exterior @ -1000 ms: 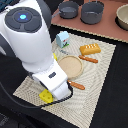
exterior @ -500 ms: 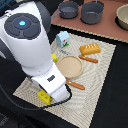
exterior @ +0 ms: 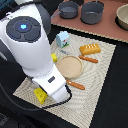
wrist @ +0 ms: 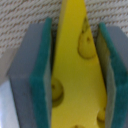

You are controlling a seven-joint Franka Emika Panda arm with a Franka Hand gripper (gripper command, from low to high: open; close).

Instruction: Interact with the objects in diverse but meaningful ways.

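Cheese wedge seated between the jaws, low over the placemat's near corner.

Wrist view: gripper (wrist: pixel 75 65) about half open, both green foam pads (wrist: pixel 42 75) just off the flat faces of the yellow holed cheese wedge (wrist: pixel 75 75); its long axis runs along the pads, taper pointing away. Plastic smooth, holes shallow. Woven beige placemat (exterior: pixel 95 95) coarse, ribbed. Exterior view: wedge (exterior: pixel 40 95) sits under the wrist at the exterior view's left; bread loaf (exterior: pixel 90 48) and milk carton (exterior: pixel 63 38) well apart.
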